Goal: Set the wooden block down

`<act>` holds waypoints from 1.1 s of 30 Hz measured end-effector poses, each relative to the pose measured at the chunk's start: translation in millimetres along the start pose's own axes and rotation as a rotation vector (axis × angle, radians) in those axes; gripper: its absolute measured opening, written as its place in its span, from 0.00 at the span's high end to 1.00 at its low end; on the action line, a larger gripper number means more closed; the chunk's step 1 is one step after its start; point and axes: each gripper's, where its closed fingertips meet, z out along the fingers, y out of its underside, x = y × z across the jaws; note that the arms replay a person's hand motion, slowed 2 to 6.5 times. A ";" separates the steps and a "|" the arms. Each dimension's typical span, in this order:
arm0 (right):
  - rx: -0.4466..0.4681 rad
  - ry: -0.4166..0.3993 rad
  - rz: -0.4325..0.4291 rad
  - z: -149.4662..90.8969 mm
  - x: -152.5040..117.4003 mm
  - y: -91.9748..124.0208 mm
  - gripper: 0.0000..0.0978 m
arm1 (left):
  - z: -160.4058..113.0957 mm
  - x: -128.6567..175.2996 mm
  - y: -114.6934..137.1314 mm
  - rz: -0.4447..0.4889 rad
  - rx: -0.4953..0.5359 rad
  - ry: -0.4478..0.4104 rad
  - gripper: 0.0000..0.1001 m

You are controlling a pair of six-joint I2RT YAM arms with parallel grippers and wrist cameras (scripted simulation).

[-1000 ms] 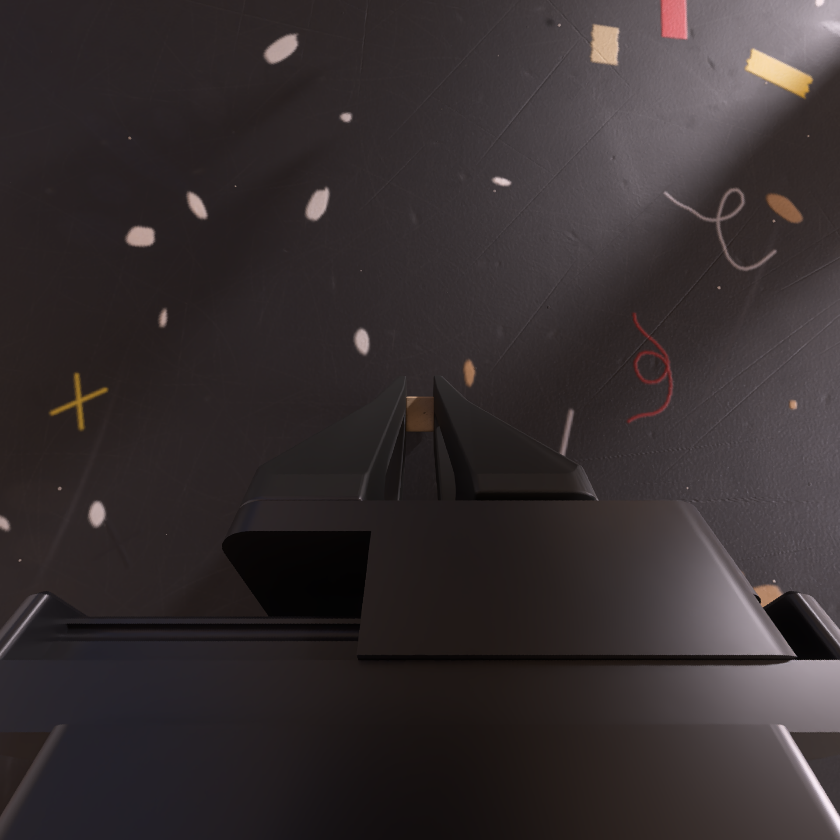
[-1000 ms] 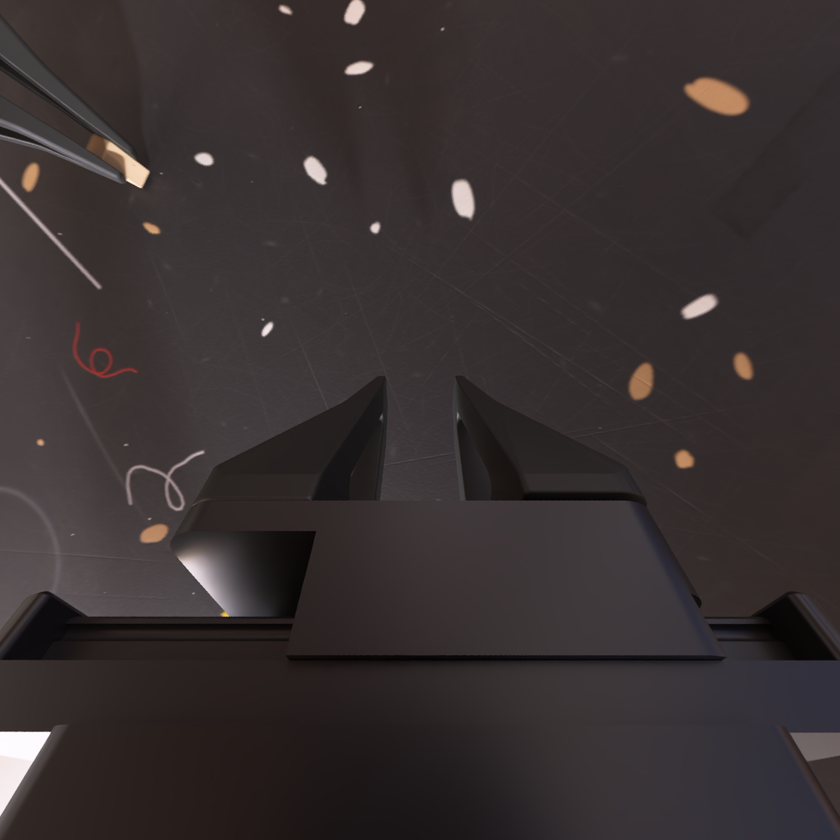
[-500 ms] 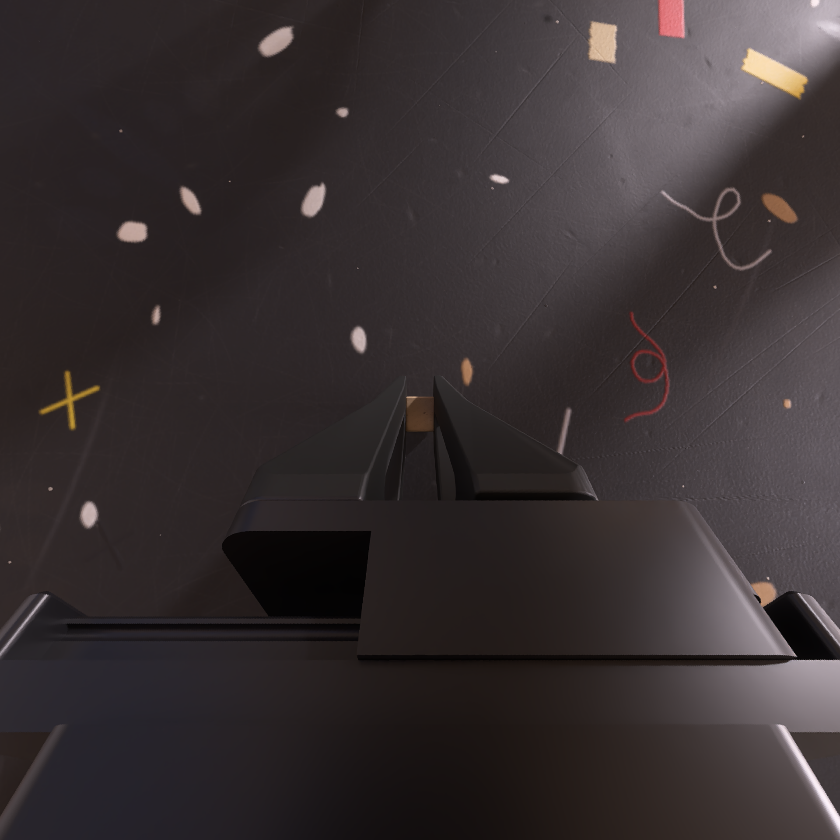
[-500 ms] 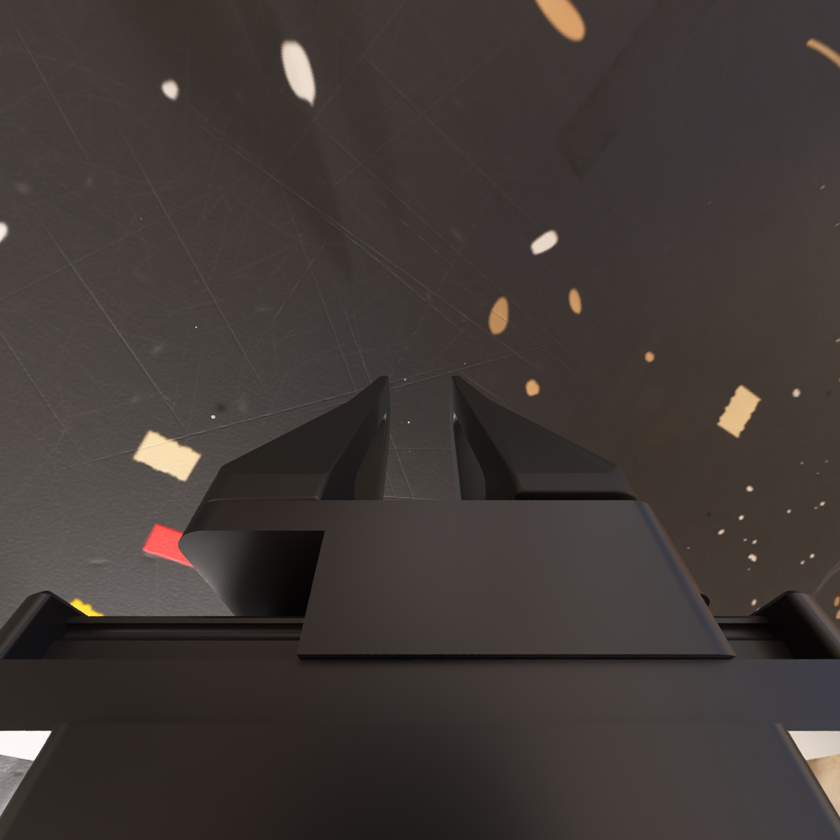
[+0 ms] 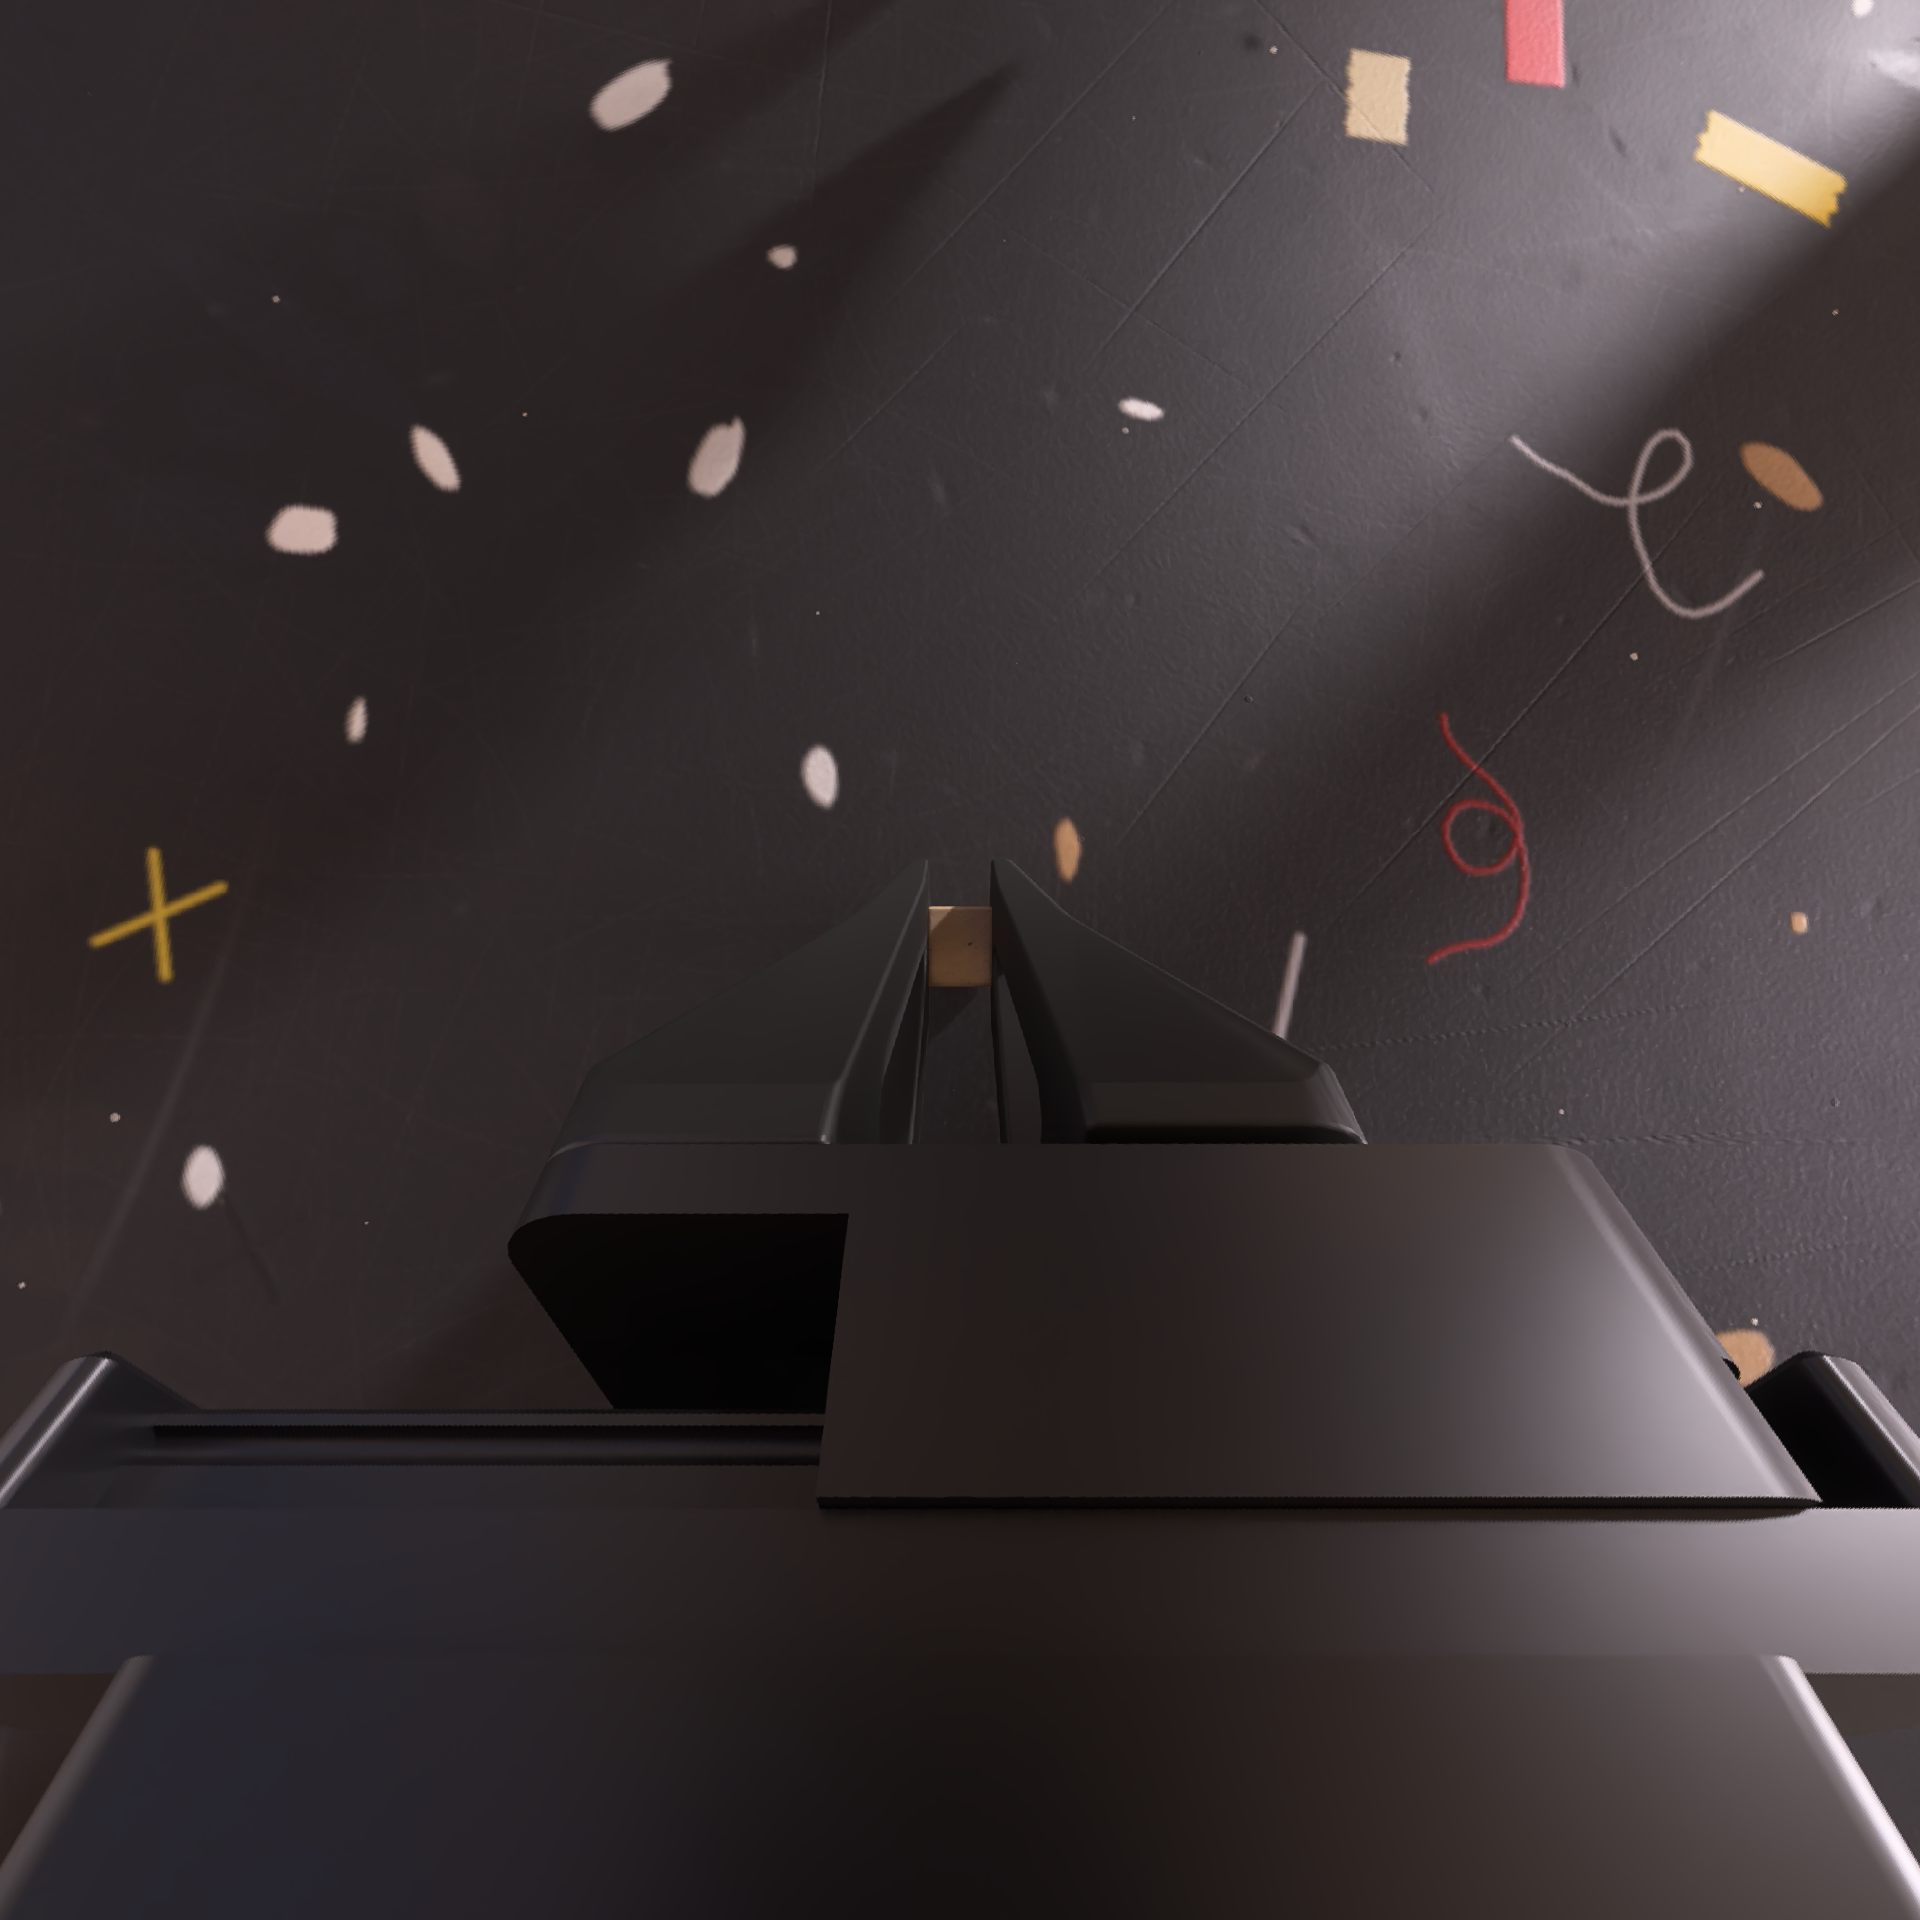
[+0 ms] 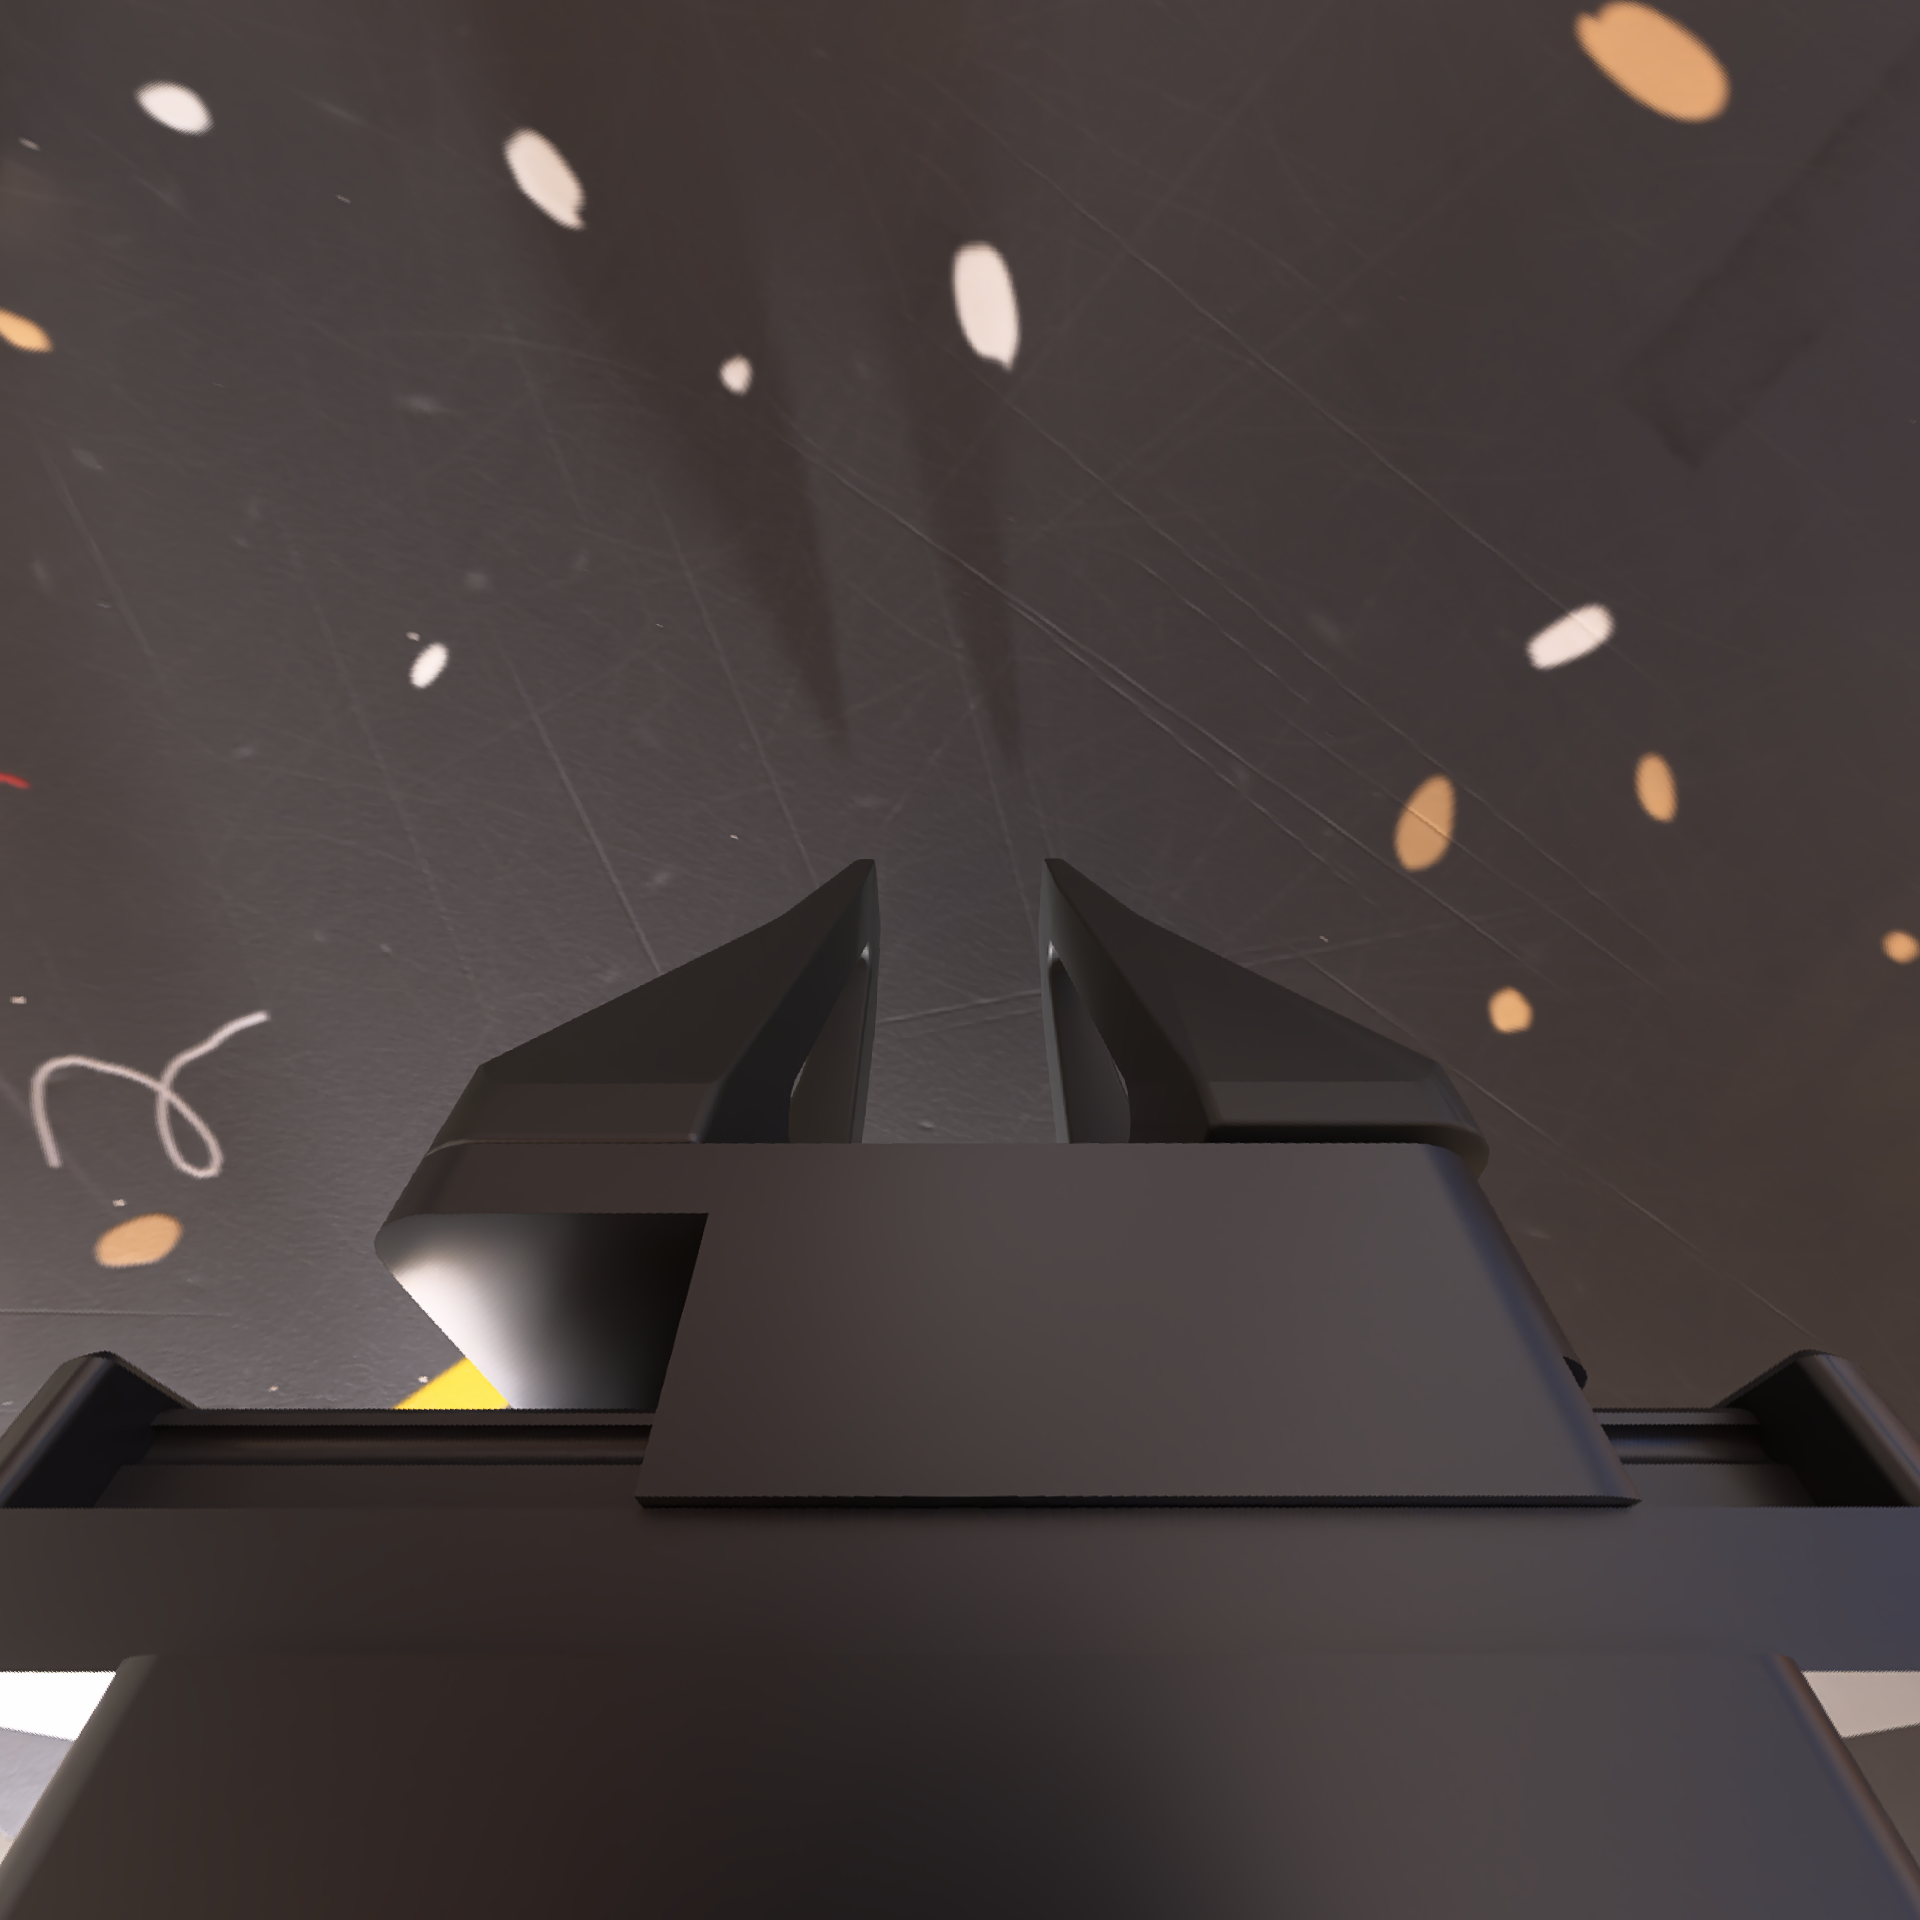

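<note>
Left wrist view: the left tool has its two dark fingers drawn close together and clamped on the wooden block, a small pale tan piece held near the fingertips. Only the block's near face shows between the fingers. Whether the block touches the table cannot be told from this angle. The table is dark and scratched, strewn with pale oval flecks. A yellow cross mark lies to the left. A red curled thread lies to the right of the fingers, and a white curled thread farther up on the same side. Near the top right are a tan tape scrap, a red tape scrap and a yellow tape scrap.

Right wrist view: the right tool has its fingers apart, with bare table showing in the gap and nothing held. A white curled thread lies at lower left.
</note>
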 end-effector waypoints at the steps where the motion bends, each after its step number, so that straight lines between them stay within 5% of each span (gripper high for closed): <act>1: 0.006 -0.019 0.002 1.0 -3.2 -1.4 0.73 | 0.0 0.0 0.0 0.000 0.000 0.000 0.90; 5: 0.016 -0.041 -0.014 2.6 -9.3 -6.3 0.73 | 0.0 0.0 0.0 -0.001 0.000 0.001 0.90; 18: 0.057 0.121 -0.135 -8.5 9.9 -18.1 0.77 | 0.1 0.0 -0.1 0.000 0.000 0.000 0.90; 33: 0.031 0.117 -0.130 0.6 24.1 -8.3 0.71 | 0.0 0.2 0.0 -0.002 -0.001 0.002 0.90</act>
